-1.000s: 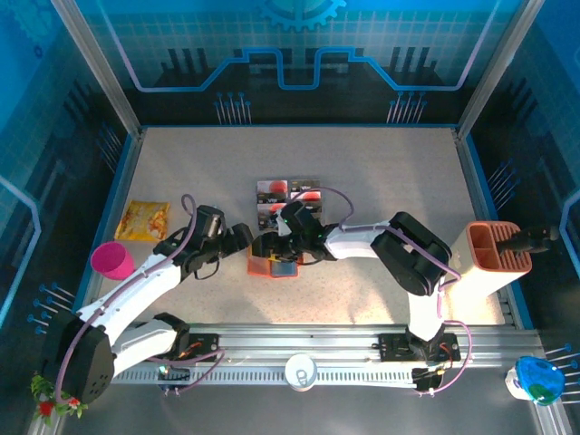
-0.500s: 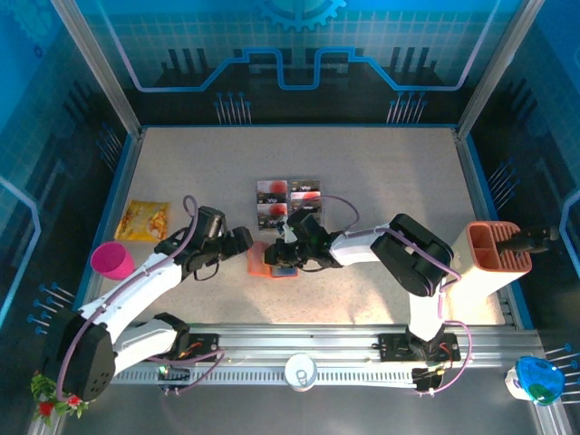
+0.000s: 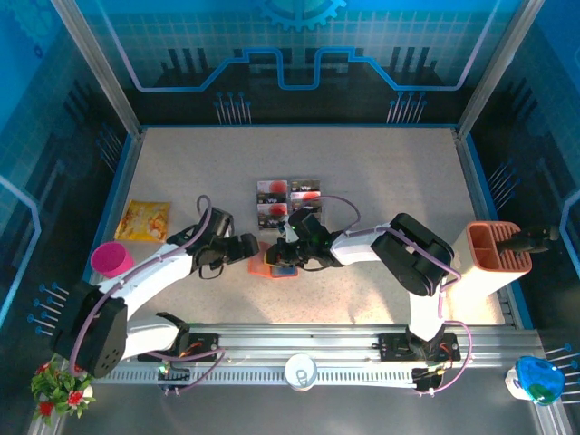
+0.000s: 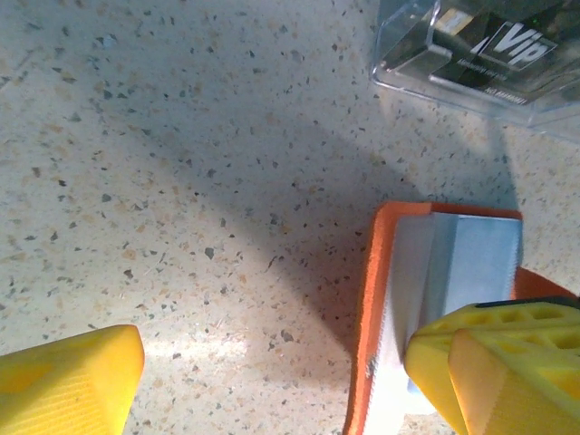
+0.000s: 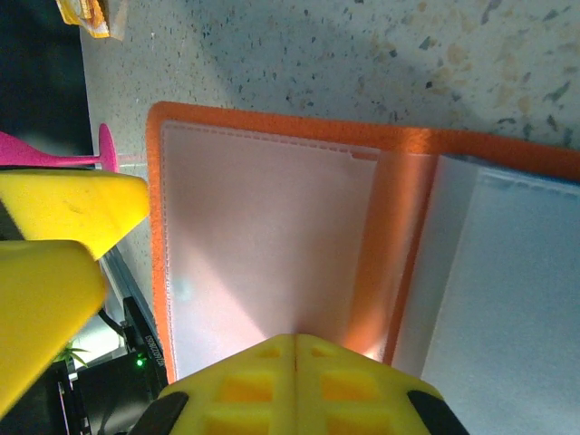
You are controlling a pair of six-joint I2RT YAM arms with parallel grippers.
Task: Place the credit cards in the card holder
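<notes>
The card holder (image 3: 263,265) lies open on the table, orange-red with pale inner pockets (image 5: 263,236). My right gripper (image 5: 294,349) is shut, its joined tips resting on the holder's inner fold, with nothing visible between them. The left gripper (image 4: 281,381) is open at the holder's left edge (image 4: 379,299). One of its fingers (image 4: 494,362) hangs over the grey pocket and the other stands over bare table. The credit cards (image 3: 288,198), dark with red and white patches, sit in clear trays just behind the holder. One clear tray (image 4: 489,50) holds a black card marked Vip.
A yellow snack packet (image 3: 145,219) and a pink cup (image 3: 111,260) sit at the left. An orange ribbed container (image 3: 497,246) stands on a white block at the right edge. A paper cup (image 3: 300,370) rests on the front rail.
My right gripper has shut and come down onto the card holder, which now lies spread open. The left gripper has slid right up to the holder's left edge.
</notes>
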